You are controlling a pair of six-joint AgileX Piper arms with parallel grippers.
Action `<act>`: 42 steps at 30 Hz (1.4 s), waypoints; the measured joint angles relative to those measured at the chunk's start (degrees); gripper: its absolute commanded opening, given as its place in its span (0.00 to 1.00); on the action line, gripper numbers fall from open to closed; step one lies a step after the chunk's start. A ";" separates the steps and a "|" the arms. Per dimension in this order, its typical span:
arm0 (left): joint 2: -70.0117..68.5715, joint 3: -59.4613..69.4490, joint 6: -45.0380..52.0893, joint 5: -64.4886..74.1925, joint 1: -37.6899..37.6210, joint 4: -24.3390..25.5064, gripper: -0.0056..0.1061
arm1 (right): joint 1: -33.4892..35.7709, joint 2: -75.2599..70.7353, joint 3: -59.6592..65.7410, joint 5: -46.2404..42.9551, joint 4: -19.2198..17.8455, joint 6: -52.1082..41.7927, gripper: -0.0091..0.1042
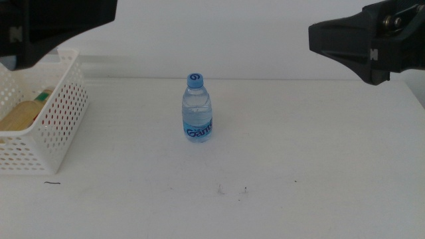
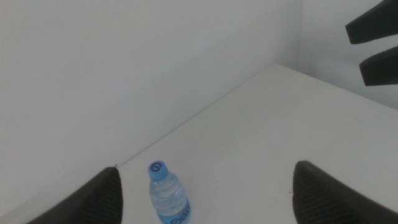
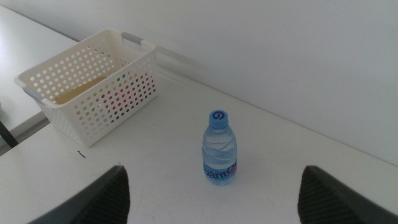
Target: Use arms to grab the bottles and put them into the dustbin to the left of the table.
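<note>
The left gripper [image 2: 205, 199] hangs above the worktop [image 1: 299, 146] with its jaws spread wide and nothing between them; its wrist view shows the water bottle [image 2: 168, 196] down on the surface, nearer one jaw than the other, so the arm is not yet lined up on it. The right gripper [image 3: 211, 199] is likewise wide open and empty; the bottle [image 3: 219, 149] sits roughly central between its jaws in that view, though well below them.

In the middle view both arms are high, the left at the upper left corner over the bin [image 1: 56, 126], the right at the upper right, both clear of the bottle [image 1: 196, 109]. The bottle stands upright, alone near the middle of the worktop, well apart from the bin; that free standing leaves room for a jaw on either side. The bin rests at the left edge, and through its holes show a yellowish thing and red patches; I judge two bottles are already dropped in, and this blue-capped one is the last. Either arm could take it; the left is nearer the bin.
</note>
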 measured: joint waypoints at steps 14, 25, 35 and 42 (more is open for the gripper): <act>-6.94 24.90 -2.21 -26.05 1.99 2.52 0.89 | 0.00 0.00 0.00 0.00 0.22 0.00 0.88; -9.22 66.17 -5.80 -64.93 5.28 -5.31 0.89 | 0.00 0.00 0.00 0.00 0.79 0.00 0.88; -9.09 71.32 -5.43 -70.08 5.79 -2.95 0.89 | 0.00 0.00 0.00 0.00 0.45 0.00 0.88; 3.74 71.46 -5.56 -78.90 5.79 -2.26 0.89 | 0.00 0.00 0.00 0.00 0.79 0.00 0.88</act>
